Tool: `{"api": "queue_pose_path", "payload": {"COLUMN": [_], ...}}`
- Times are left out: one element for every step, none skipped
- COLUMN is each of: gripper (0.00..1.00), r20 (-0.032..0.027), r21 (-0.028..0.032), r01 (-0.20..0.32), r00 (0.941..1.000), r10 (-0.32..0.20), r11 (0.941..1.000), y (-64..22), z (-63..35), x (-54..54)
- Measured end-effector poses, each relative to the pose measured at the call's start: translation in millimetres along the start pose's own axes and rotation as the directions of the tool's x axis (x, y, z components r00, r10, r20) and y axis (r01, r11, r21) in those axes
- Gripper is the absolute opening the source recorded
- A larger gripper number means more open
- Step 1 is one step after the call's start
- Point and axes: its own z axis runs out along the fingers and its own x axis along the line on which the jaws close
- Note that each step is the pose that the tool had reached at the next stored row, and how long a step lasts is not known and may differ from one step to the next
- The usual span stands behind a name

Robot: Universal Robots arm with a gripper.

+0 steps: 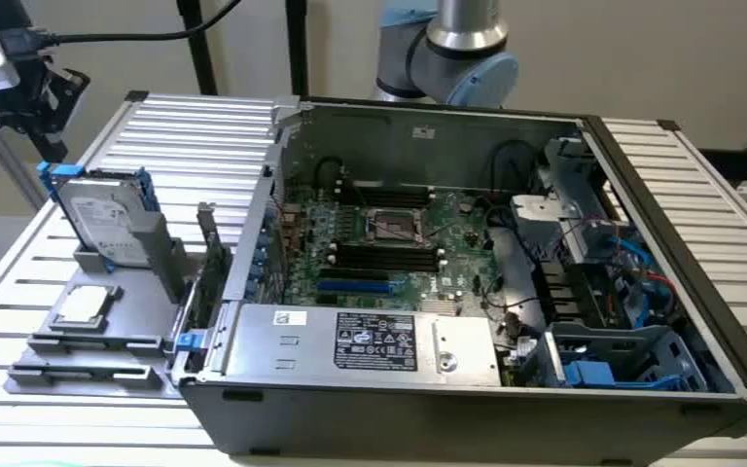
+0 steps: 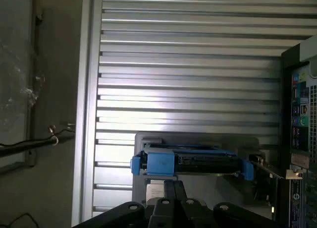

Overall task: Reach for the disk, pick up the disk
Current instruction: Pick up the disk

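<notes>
In the exterior view we see the disk (image 1: 104,219) standing on edge in a grey stand (image 1: 140,258), at nine o'clock from the open computer case (image 1: 478,243) on the slatted aluminium table (image 1: 685,185). Its blue-railed top edge is free, with open air above. The case wall stands near at its three o'clock, and the processor chip (image 1: 85,305) lies flat at its six o'clock. The gripper (image 1: 53,146) hangs just above the disk's top corner at eleven o'clock, holding nothing. In the wrist view we look down on the disk's (image 2: 193,161) blue top edge, the stand (image 2: 198,139) behind it and bare table slats (image 2: 188,64) beyond. The gripper's (image 2: 173,186) fingers (image 2: 168,193) are pressed together, near that edge; we cannot tell whether they touch it. The case's rear panel (image 2: 299,129) borders one side.
</notes>
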Motion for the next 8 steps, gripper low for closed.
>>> {"api": "queue_pose_path", "payload": {"gripper": [0.11, 0.11, 0.11, 0.11, 0.11, 0.11, 0.11, 0.11], "r20": [0.0000, 0.0000, 0.0000, 0.0000, 0.0000, 0.0000, 0.0000, 0.0000], "r21": [0.0000, 0.0000, 0.0000, 0.0000, 0.0000, 0.0000, 0.0000, 0.0000], "r01": [0.000, 0.000, 0.000, 0.000, 0.000, 0.000, 0.000, 0.000], "r00": [1.0000, 1.0000, 1.0000, 1.0000, 1.0000, 1.0000, 1.0000, 1.0000], "r10": [0.000, 0.000, 0.000, 0.000, 0.000, 0.000, 0.000, 0.000], "r11": [1.0000, 1.0000, 1.0000, 1.0000, 1.0000, 1.0000, 1.0000, 1.0000], "y": [0.0, 0.0, 0.0, 0.0, 0.0, 0.0, 0.0, 0.0], "z": [0.0, 0.0, 0.0, 0.0, 0.0, 0.0, 0.0, 0.0], "x": [0.0, 0.0, 0.0, 0.0, 0.0, 0.0, 0.0, 0.0]}}
